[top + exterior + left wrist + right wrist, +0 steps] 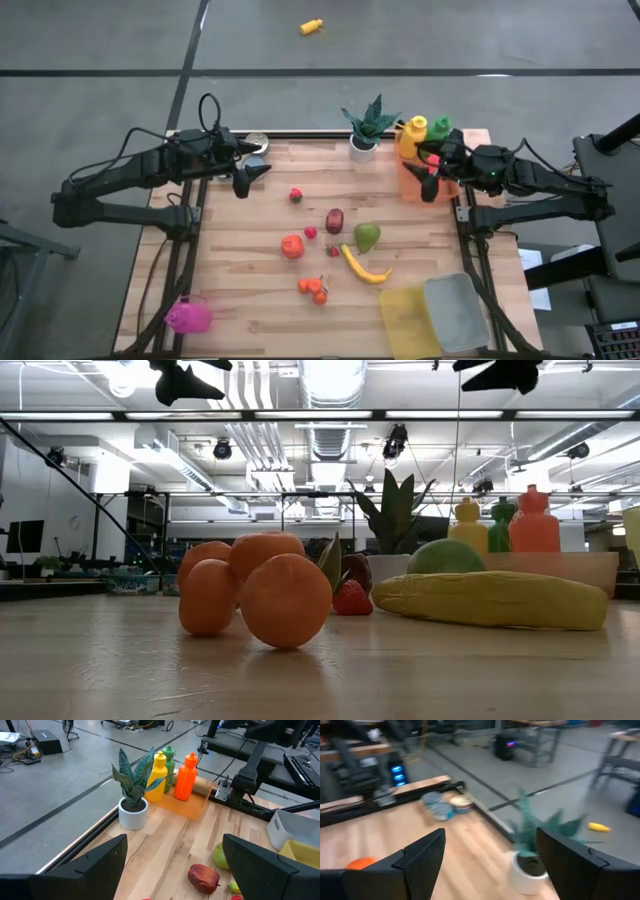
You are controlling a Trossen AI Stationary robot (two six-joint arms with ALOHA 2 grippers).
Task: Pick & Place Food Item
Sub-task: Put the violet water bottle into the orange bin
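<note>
- Landmark for all positions: potted plant (366, 128) in a white pot, at the far edge of the tabletop (240, 290), near the middle.
- Left gripper (252, 176) – off to the left of the plant, above the tabletop near its far-left corner; fingers spread apart, nothing between them. Its wrist view looks across at the plant and bottles.
- Right gripper (431, 178) – right of the plant, over the orange tray (414, 186); fingers parted, empty.
- Bottles on that tray, just right of the plant: yellow bottle (409, 137), green bottle (439, 126); an orange bottle (186, 770) shows beside them in the left wrist view.
- Food items lie on the tabletop, none held:
  - dark red fruit (334, 220) – nearer the front than the plant, slightly left.
  - green pear (367, 236) – just right of the dark red fruit.
  - banana (364, 267) – in front of the pear.
  - red tomato-like fruit (292, 245) and small strawberry (311, 232) – left of the dark red fruit.
  - small red piece (296, 195) – front-left of the plant, apart from the rest.
  - cluster of oranges (313, 288) – farthest forward of the plant.
- Yellow bin (409, 320) and grey bin (456, 310) – side by side at the front-right corner, well away from the plant.
- Pink object (188, 317) – front-left corner.
- Round tins (258, 143) – far edge, left of the plant.
</note>
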